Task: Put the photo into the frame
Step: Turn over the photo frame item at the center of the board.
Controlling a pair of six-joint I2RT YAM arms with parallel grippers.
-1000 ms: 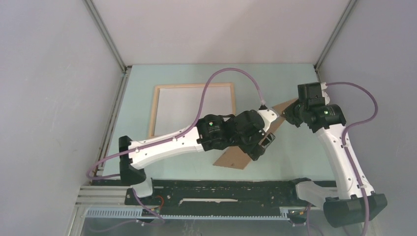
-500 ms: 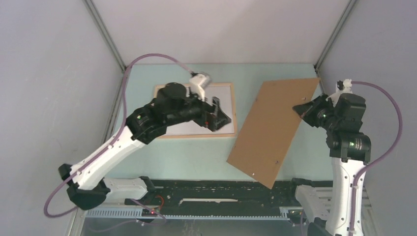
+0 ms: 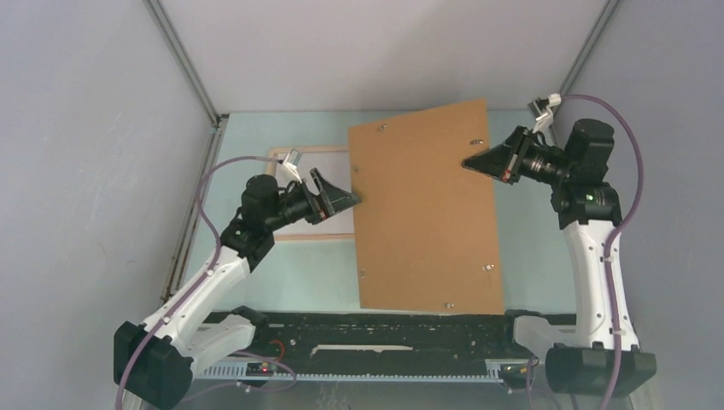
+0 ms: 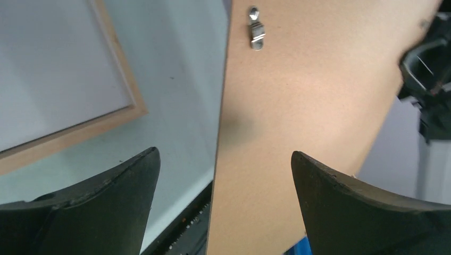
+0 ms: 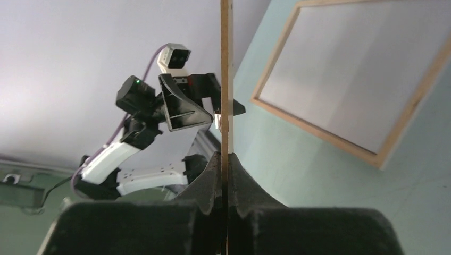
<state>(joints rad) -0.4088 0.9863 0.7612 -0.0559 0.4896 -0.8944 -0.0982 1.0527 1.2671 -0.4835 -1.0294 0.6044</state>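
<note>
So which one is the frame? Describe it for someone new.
On the pale green table, look at the far left, by the left claw. The frame lies flat there, partly hidden by the brown-backed photo. It alone is a thin pale-wood border around a whitish middle.

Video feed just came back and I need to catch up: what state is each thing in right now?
photo: lifted, not in the frame, brown backing toward the overhead camera.
frame: lying flat on the table, wood face up, no photo in it, partly hidden behind the photo.
right gripper: shut on the photo's edge.
left gripper: open, one finger on each side of the photo's opposite edge, not clamped.
</note>
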